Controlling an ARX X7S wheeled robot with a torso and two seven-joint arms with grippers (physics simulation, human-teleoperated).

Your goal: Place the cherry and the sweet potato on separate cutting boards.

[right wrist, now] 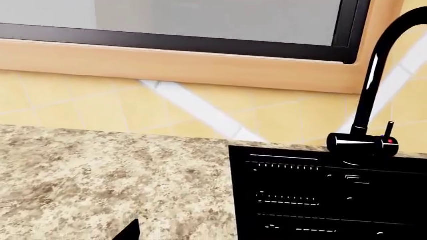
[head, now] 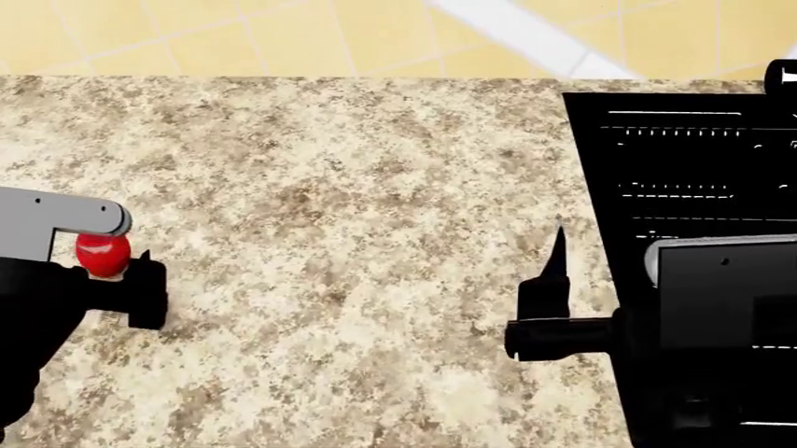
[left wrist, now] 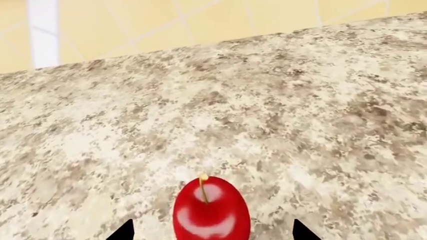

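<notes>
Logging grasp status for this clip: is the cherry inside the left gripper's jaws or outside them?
Inside. The left wrist view shows the cherry between the two black fingertips of the left gripper, with gaps either side, so no contact.

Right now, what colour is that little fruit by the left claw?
Glossy bright red; the cherry shows best in the left wrist view.

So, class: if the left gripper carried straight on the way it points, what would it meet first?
The cherry. It sits between the left gripper fingertips in the left wrist view, right at the opening. Beyond it lies only bare counter up to the tiled wall. Whether the fingers already touch it is unclear.
</notes>
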